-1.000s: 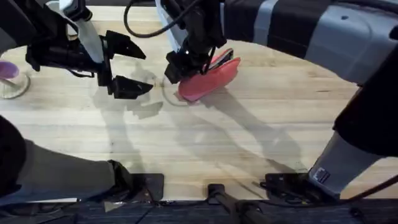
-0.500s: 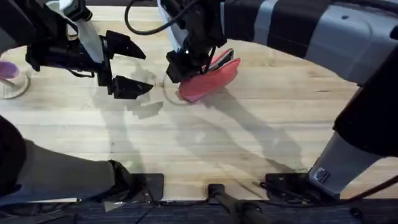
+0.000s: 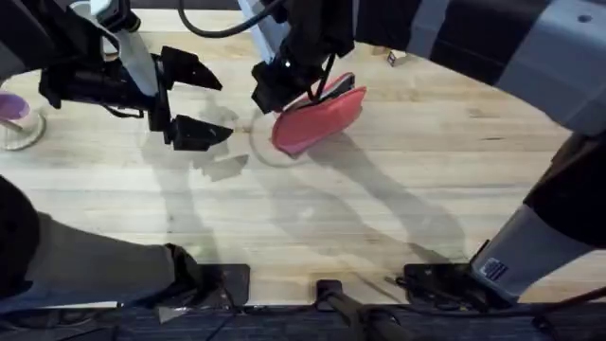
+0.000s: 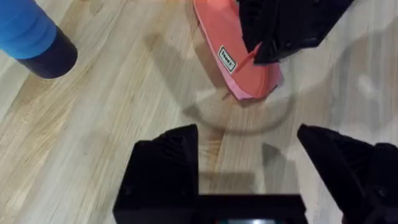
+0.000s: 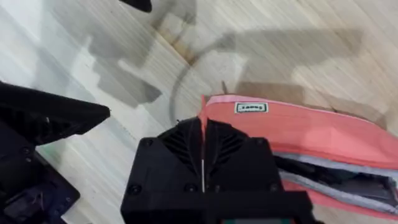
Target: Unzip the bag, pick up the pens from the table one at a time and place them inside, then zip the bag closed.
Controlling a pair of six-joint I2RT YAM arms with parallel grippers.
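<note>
Right end effector [image 3: 275,93] is clamped on the pink bag's [image 3: 317,118] near end (zipper side). Left end effector [image 3: 201,104] stands just beside it, fully spread, holding nothing.

The bag [image 3: 317,118] lies on the bench [image 3: 379,218], the right gripper [image 3: 284,83] at its left end, the left gripper [image 3: 194,95] farther left.

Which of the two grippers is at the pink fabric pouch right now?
The right gripper, shut on the end of the pink fabric pouch. The left gripper hangs open beside it, over bare light wooden table.
</note>
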